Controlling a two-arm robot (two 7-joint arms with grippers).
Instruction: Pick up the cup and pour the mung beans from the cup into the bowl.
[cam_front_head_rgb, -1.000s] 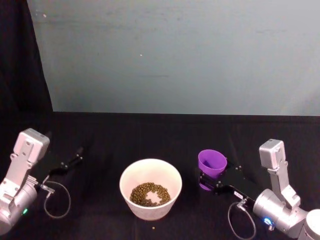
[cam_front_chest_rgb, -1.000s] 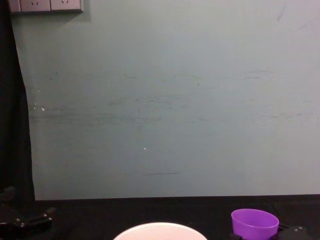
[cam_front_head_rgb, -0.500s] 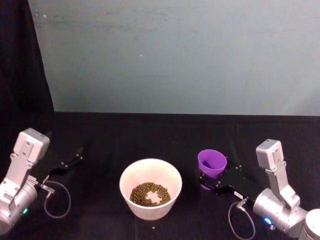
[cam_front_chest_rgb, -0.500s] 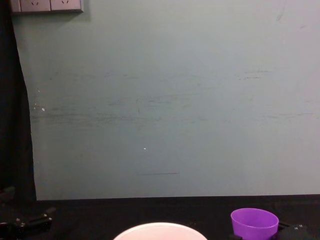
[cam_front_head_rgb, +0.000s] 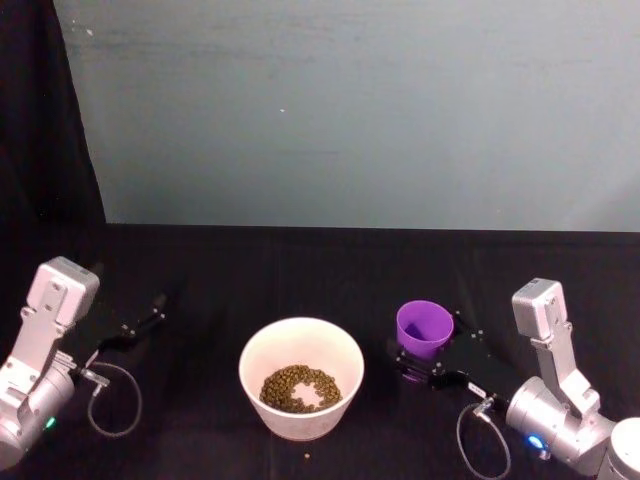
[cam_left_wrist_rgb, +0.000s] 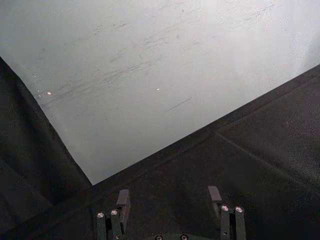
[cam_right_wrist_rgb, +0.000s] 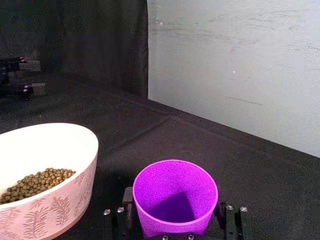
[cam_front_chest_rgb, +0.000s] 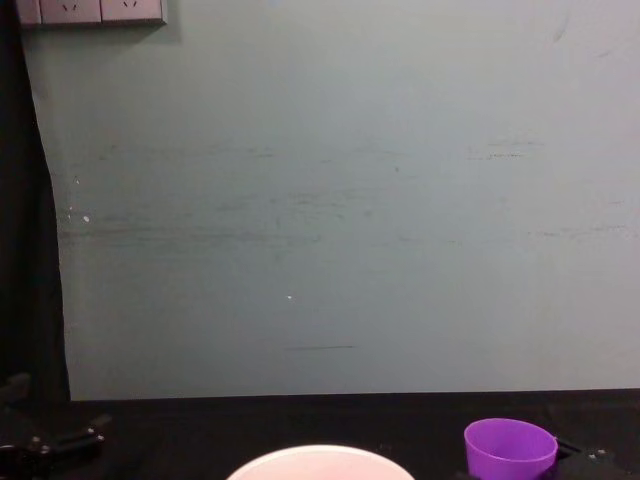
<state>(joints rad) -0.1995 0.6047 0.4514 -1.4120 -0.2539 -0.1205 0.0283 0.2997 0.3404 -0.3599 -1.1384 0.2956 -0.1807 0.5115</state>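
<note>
Head view, cup (cam_front_head_rgb: 424, 328) in right gripper (cam_front_head_rgb: 417, 366), just beside bowl (cam_front_head_rgb: 301, 376).

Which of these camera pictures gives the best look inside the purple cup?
The right wrist view: it looks at a slant into the cup, which appears empty. The head view shows the cup smaller, beside the bowl. The chest view shows the cup's side.

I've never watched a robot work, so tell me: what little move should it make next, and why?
Probably draw the right gripper back from the cup. The cup stands upright beside the bowl and looks empty inside, while the mung beans already lie in the bowl. The fingers sit at the cup's sides. The left gripper rests off to the left.
</note>
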